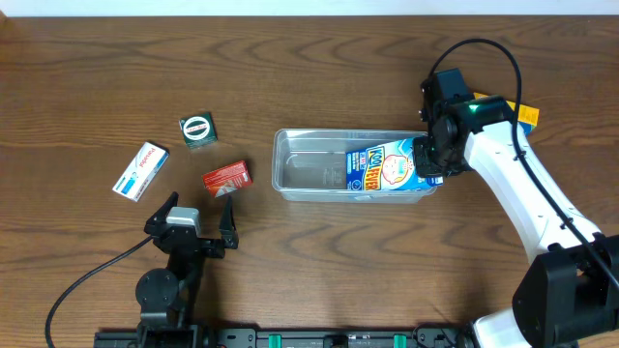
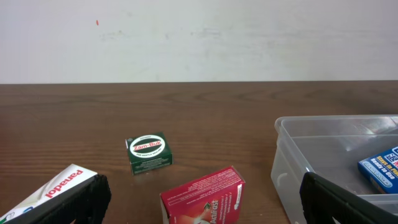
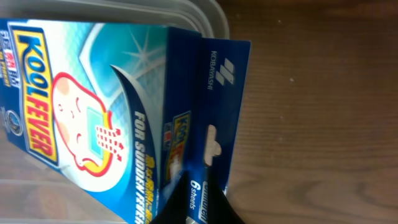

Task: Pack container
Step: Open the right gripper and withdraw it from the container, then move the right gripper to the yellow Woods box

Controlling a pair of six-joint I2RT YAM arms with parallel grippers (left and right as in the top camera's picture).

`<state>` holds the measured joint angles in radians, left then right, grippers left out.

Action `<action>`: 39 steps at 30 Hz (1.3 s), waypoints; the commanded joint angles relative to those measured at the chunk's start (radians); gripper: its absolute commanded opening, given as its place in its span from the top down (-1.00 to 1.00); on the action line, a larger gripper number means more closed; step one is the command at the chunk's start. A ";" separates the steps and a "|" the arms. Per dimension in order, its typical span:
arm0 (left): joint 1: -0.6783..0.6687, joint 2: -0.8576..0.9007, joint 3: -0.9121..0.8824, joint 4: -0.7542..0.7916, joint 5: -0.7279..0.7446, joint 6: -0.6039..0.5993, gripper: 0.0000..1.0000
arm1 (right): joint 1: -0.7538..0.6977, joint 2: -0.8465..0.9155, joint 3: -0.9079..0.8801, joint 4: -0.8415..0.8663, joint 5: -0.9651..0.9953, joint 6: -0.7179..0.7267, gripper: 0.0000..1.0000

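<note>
Overhead: right pincer [image 1: 428,160] at container [image 1: 308,176] end; grips blue box [image 1: 385,169].

The container [image 1: 309,169] sits near the middle of the tabletop [image 1: 309,58], its long side running left to right. The Koolfever box [image 1: 387,169] lies in its right half, the box's right end reaching the right rim. There the right gripper [image 1: 428,166] has its jaws closed on that end.

Three small boxes lie to the container's left. The Zam-Buk box [image 1: 197,130] is farthest back and the Panadol box [image 1: 140,170] farthest left. The third box [image 1: 226,177] is nearest the container. The left gripper [image 1: 200,208] sits just in front of the third box, jaws apart.
</note>
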<state>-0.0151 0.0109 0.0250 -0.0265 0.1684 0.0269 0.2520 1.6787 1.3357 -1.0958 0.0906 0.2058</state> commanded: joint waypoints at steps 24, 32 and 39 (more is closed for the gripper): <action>0.003 -0.006 -0.021 -0.029 0.002 0.006 -0.96 | 0.018 0.001 0.133 -0.059 -0.125 -0.101 0.98; 0.003 -0.006 -0.021 -0.029 0.002 0.006 -0.96 | -0.008 0.000 0.280 -0.097 -0.125 -0.098 0.52; 0.003 -0.006 -0.021 -0.029 0.002 0.006 -0.96 | -0.177 0.001 0.325 -0.048 -0.160 -0.053 0.11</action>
<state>-0.0151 0.0109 0.0250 -0.0265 0.1684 0.0269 0.1513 1.6787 1.6390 -1.1545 -0.0448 0.1318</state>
